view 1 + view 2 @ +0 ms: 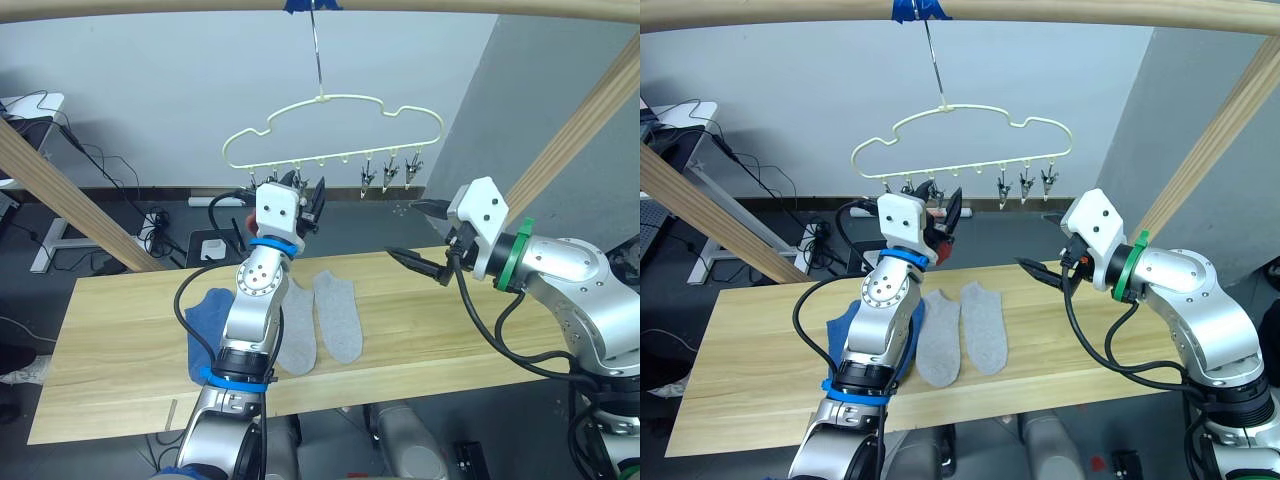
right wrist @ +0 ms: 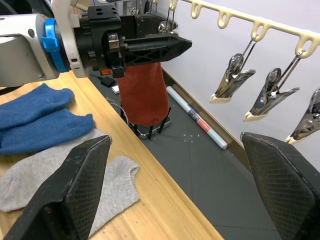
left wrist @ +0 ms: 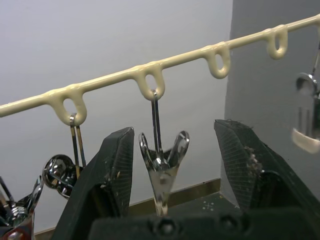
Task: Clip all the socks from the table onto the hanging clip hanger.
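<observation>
The pale-yellow clip hanger (image 1: 262, 130) hangs by its hook from the top pole. My left gripper (image 3: 175, 137) is raised to its row of clips and stands open, with one metal clip (image 3: 162, 172) between its fingers, untouched. A brick red sock (image 2: 143, 95) hangs just behind that gripper, its top hidden. On the table (image 1: 480, 345) lie two blue socks (image 1: 208, 312) at the left and two light grey socks (image 1: 336, 316) side by side. My right gripper (image 1: 410, 232) hovers open and empty above the table's right part.
Slanted wooden poles (image 1: 60, 200) (image 1: 585, 110) flank the table, and a horizontal pole runs overhead. Three more metal clips (image 1: 392, 174) hang at the hanger's right end. Cables and a power strip (image 1: 212, 247) lie on the floor behind the table.
</observation>
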Action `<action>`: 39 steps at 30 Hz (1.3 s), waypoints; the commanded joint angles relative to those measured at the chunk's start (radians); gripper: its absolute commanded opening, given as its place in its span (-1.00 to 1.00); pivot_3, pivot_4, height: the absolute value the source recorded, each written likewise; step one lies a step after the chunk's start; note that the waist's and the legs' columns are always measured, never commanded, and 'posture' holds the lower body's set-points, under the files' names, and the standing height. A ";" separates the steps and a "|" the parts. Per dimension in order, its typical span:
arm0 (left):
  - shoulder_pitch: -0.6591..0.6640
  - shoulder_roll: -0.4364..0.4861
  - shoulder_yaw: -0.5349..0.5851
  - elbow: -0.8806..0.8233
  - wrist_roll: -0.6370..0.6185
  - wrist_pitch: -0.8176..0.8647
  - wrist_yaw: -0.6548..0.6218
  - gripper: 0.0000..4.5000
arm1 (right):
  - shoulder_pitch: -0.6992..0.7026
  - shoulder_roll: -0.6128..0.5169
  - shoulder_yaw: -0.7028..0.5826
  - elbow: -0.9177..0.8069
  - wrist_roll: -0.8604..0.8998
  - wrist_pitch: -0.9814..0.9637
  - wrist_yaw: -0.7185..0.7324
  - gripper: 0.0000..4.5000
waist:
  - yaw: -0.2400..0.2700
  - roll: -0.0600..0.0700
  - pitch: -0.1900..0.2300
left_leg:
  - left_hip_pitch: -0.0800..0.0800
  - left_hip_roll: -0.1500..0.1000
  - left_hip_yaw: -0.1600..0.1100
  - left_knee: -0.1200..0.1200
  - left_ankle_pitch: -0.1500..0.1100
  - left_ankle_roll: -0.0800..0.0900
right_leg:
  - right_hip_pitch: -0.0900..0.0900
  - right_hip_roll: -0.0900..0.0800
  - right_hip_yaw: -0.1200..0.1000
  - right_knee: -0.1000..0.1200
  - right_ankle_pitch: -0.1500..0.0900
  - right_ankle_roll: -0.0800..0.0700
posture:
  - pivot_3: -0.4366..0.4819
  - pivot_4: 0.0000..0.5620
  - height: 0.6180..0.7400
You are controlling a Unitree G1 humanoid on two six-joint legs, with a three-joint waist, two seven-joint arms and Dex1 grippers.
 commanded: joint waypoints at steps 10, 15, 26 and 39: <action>-0.018 0.014 0.011 -0.005 0.009 -0.037 -0.003 -0.90 | 0.000 -0.010 -0.033 -0.023 0.027 -0.002 -0.002 0.95 | 0.000 0.000 0.000 | 0.000 0.000 0.000 0.000 0.000 0.000 | 0.000 0.000 0.000 0.000 0.000 0.000 | -0.63 0.01 1.00; 0.000 0.034 0.006 -0.053 -0.022 0.001 -0.060 -0.90 | 0.056 0.041 0.057 -0.005 -0.009 0.036 -0.061 0.98 | 0.000 0.000 0.000 | 0.000 0.000 0.000 0.000 0.000 0.000 | 0.000 0.000 0.000 0.000 0.000 0.000 | -0.62 0.01 1.00; 0.007 0.136 0.032 -0.150 -0.135 0.144 -0.235 -0.90 | 0.080 0.426 0.328 0.408 -0.305 -0.091 -0.422 1.00 | -0.004 0.001 0.000 | 0.000 0.000 0.000 0.000 0.000 0.000 | 0.000 0.000 0.000 0.001 0.000 0.000 | -0.55 0.03 1.00; 0.015 0.183 0.044 -0.189 -0.172 0.223 -0.273 -0.90 | -0.034 0.709 0.275 0.955 -0.371 -0.356 -0.547 1.00 | -0.001 0.001 0.001 | 0.000 0.001 -0.001 0.000 0.000 0.000 | 0.000 0.000 0.000 0.001 0.000 0.000 | -0.50 0.02 1.00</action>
